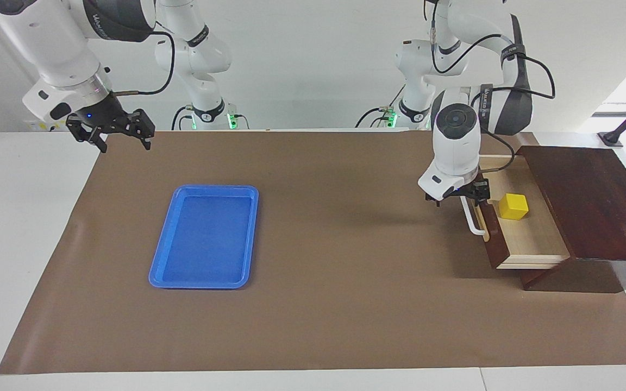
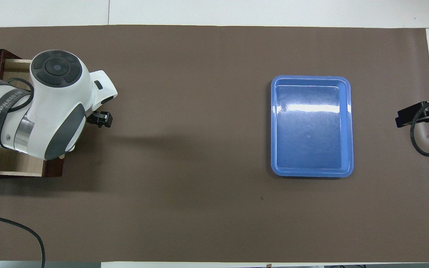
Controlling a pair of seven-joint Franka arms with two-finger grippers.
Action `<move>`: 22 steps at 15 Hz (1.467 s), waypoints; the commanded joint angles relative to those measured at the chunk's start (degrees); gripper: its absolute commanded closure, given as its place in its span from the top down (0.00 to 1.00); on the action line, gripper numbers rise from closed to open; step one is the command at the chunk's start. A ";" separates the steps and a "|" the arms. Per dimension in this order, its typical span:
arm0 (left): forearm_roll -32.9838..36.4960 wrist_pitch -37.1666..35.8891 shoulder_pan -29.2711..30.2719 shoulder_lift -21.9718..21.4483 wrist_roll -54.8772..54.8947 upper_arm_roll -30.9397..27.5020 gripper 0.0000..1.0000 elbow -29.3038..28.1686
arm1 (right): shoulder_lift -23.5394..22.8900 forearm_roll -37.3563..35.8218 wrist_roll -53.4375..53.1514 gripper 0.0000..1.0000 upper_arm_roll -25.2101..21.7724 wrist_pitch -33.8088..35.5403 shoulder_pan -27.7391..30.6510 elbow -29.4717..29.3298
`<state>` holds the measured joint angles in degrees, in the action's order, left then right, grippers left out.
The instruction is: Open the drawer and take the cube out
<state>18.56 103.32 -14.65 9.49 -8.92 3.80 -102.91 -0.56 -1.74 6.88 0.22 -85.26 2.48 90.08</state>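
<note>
The drawer [image 1: 491, 236] stands pulled out of its dark wooden box [image 1: 590, 201] at the left arm's end of the table, with its white bar handle [image 1: 475, 221] free. The yellow cube [image 1: 513, 206] sits on the drawer's pale floor, in the half nearer to the robots. My left gripper [image 1: 458, 196] hangs open just above the drawer front and the handle, holding nothing. In the overhead view the left arm covers the cube, and only one finger [image 2: 101, 119] and part of the drawer [image 2: 17, 165] show. My right gripper [image 1: 124, 142] waits open over the mat's edge at the right arm's end.
A flat blue tray [image 1: 200, 283] lies empty on the brown mat toward the right arm's end, also seen from above as the blue tray [image 2: 311, 171]. A black cable [image 2: 423, 149] hangs by the right gripper.
</note>
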 commanded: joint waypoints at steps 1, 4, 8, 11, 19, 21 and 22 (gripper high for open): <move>-5.54 -3.48 0.32 -2.28 0.31 -0.72 1.00 4.12 | 1.08 0.59 -0.46 1.00 0.48 -1.22 0.95 1.59; -6.17 -3.13 4.34 -4.74 -4.24 -0.81 1.00 4.39 | 1.08 0.59 -0.46 1.00 0.48 -1.14 0.95 1.59; -6.08 -3.31 9.36 -5.80 -20.46 -0.90 1.00 4.12 | 1.08 0.59 -0.46 1.00 0.48 -1.14 0.95 1.59; -6.17 -2.52 11.91 -6.76 -40.48 -0.81 1.00 2.20 | 1.17 0.59 -0.55 1.00 0.48 -1.14 0.86 1.85; -11.18 4.87 19.04 -5.46 -60.68 -0.81 1.00 0.43 | 1.26 0.59 -0.46 1.00 0.57 -0.96 0.86 2.11; -11.09 6.18 19.04 -4.57 -63.75 -0.90 1.00 -0.44 | 1.35 0.59 -0.55 1.00 0.48 -1.05 0.86 2.38; -11.09 6.45 18.95 -4.57 -64.28 -0.90 1.00 -1.14 | 1.43 0.59 -0.55 1.00 0.57 -1.22 0.86 2.38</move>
<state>8.32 107.72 4.22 4.97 -70.64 2.58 -102.05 -0.56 -1.73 6.88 0.21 -85.26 2.48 90.49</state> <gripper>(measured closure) 0.000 0.000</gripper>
